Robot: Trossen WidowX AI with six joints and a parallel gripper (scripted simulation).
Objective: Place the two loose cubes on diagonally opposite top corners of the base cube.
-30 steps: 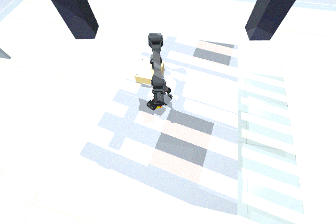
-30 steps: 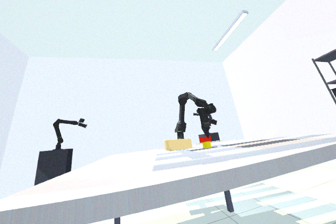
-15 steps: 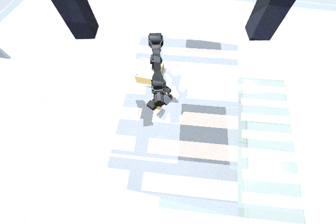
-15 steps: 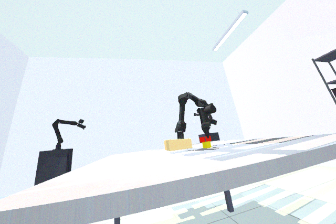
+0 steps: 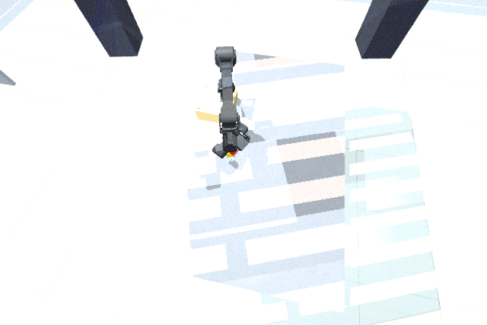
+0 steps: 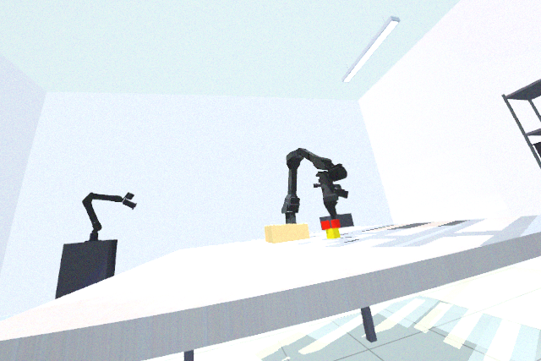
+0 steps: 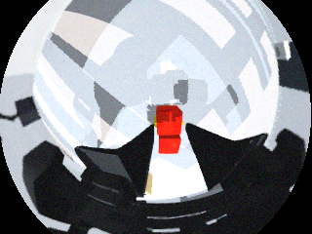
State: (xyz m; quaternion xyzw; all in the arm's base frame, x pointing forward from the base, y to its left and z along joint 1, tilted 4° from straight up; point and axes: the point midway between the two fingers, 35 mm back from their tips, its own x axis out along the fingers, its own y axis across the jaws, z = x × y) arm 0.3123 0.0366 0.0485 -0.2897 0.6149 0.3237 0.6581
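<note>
The yellow base cube (image 5: 230,155) (image 6: 332,233) stands on the table, mostly hidden from above. Two red cubes sit on top of it. In the exterior view the left red cube (image 6: 325,224) and the right red cube (image 6: 336,223) are side by side at about the same height and look level. In the wrist view one red cube (image 7: 169,118) is between the fingertips, and the other red cube (image 7: 170,146) is just below it in the image. Their gap is too small to judge. My gripper (image 7: 170,127) (image 6: 333,217) is open, with a narrow space beside the cube between its fingers.
A tan block (image 6: 286,233) (image 5: 207,116) stands on the table near the arm's base. A dark box (image 6: 345,220) shows behind the cubes in the exterior view. Another arm (image 6: 102,197) stands on a dark pedestal (image 6: 84,265) farther off. Striped light and shadow cover the table.
</note>
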